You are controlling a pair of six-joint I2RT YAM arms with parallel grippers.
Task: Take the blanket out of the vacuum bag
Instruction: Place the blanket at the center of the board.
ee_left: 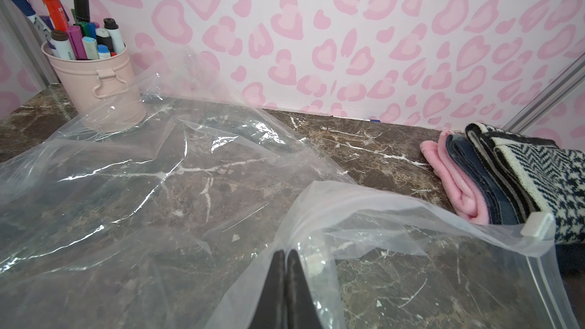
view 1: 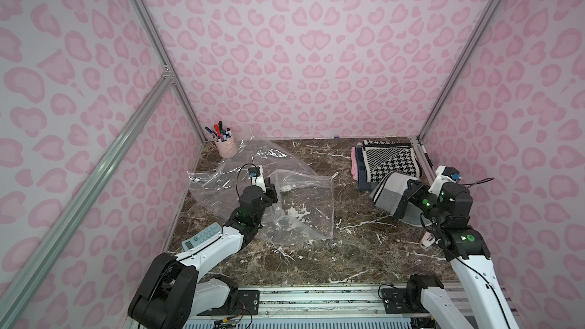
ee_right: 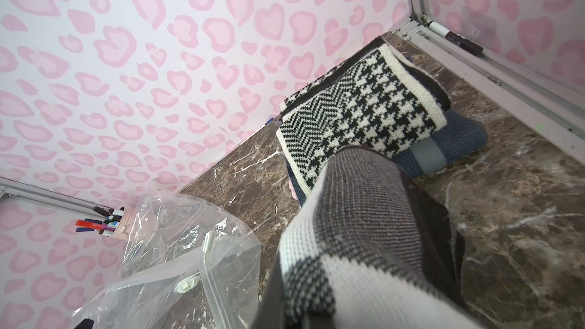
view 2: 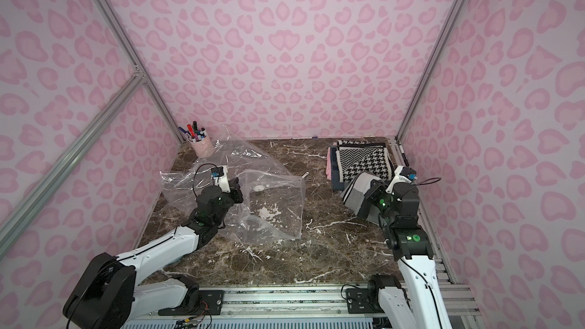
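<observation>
Vacuum bag: limp and empty on the tabletop, left of centre, round valve facing up. The left gripper is at its middle; in the left wrist view its fingers are closed on a gathered fold of the plastic.

Blanket: grey-and-white check, wholly out of the bag and well apart from it to the right. It hangs from the right gripper. The cloth hides the fingertips, but we read the fingers as clamped on it.

Just behind: a stack of folded blankets. Far left corner: a pen cup, with the bag's clear plastic touching it.

We judge the extraction done; the step in hand is setting down. Next we would lower the blanket onto the stack or bare tabletop, clear of the bag, then release both grips.
</observation>
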